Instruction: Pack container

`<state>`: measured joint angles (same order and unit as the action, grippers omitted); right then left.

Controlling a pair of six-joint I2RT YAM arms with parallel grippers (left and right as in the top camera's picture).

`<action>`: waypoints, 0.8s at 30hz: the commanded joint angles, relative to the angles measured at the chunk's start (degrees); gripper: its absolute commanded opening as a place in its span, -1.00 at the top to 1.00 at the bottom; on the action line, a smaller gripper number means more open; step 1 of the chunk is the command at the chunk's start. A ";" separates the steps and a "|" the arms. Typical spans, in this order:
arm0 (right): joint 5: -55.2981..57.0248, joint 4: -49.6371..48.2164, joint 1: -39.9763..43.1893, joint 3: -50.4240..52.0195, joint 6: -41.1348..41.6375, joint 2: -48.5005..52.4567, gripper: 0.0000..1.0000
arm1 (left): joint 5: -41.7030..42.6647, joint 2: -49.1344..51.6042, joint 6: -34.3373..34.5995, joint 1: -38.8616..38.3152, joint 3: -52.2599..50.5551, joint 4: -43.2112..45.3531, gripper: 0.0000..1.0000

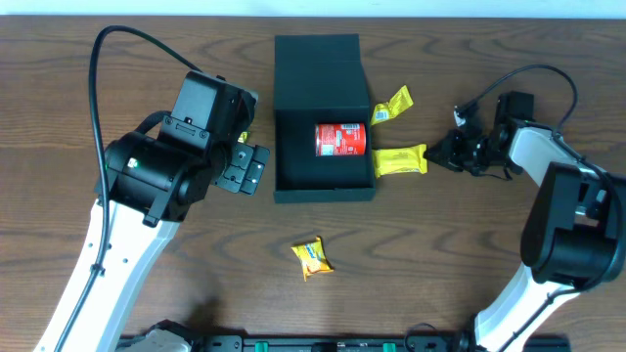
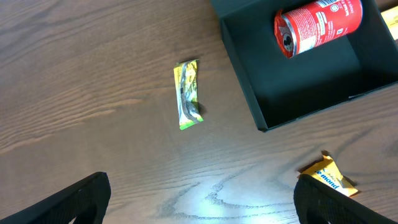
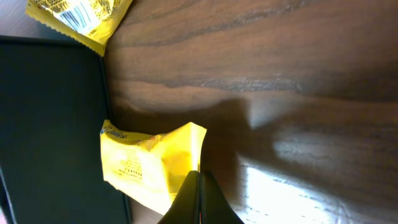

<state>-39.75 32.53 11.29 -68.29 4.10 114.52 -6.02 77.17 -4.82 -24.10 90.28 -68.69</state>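
The container (image 1: 323, 193) is a dark open box at the table's middle, its flap lid folded back. A red can (image 1: 340, 139) lies on its side inside. It also shows in the left wrist view (image 2: 317, 22), in the box (image 2: 249, 93). My right gripper (image 1: 437, 156) is shut on the right edge of a yellow snack packet (image 1: 399, 159) lying against the box's right wall. The right wrist view shows the shut jaws (image 3: 199, 180) pinching that packet (image 3: 149, 165) beside the box (image 3: 50, 124). My left gripper (image 1: 245, 168) is open and empty left of the box, its fingers (image 2: 202, 190) wide above bare wood.
A second yellow packet (image 1: 391, 105) lies right of the box's back half, and shows in the right wrist view (image 3: 78, 15). A third packet (image 1: 312, 257) lies in front of the box (image 2: 326, 176). A thin green-yellow packet (image 2: 188, 93) lies left of the box.
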 commanded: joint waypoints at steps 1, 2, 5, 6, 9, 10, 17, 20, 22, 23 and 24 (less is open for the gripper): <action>-1.86 0.98 -0.35 -2.47 0.59 -2.56 0.97 | -0.57 0.35 -0.76 0.13 0.61 0.00 -0.91; -1.86 1.31 -0.35 -2.97 0.61 -3.45 0.97 | -0.57 0.35 -0.76 0.13 0.61 0.00 -0.91; -1.86 1.99 -0.35 -4.44 1.55 -7.04 0.97 | -0.57 0.35 -0.76 0.13 0.61 0.15 -0.91; -1.84 1.99 -0.35 -4.79 1.97 -8.41 0.97 | -0.57 0.35 -0.76 0.13 0.61 0.20 -0.91; -1.81 1.97 -0.37 -5.81 3.19 -12.04 0.98 | -0.57 0.35 -0.76 0.13 0.61 0.22 -0.91; -1.81 1.97 -0.44 -6.16 3.82 -13.33 0.97 | -0.55 0.35 -0.76 0.13 0.61 0.22 -0.91; 10.23 7.67 -0.50 -6.91 3.96 -17.62 0.97 | -0.55 0.35 -0.74 0.13 0.61 0.02 -0.91; 10.82 11.32 -0.55 -5.79 0.94 -14.67 0.73 | -0.55 0.35 -0.76 0.13 0.61 0.42 -0.91; 10.78 10.58 -0.55 -4.37 0.96 -12.83 0.36 | -0.55 0.35 -0.76 0.13 0.61 0.61 -0.91; 10.75 10.05 -0.48 -3.52 0.96 -11.87 0.25 | -0.55 0.35 -0.74 0.13 0.61 0.59 -0.91; 10.36 9.62 -0.48 -2.84 0.94 -10.91 0.17 | -0.55 0.35 -0.74 0.13 0.61 0.55 -0.91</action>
<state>-30.76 42.39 11.27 -73.38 6.09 100.88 -6.02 77.17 -4.82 -24.10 90.28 -68.10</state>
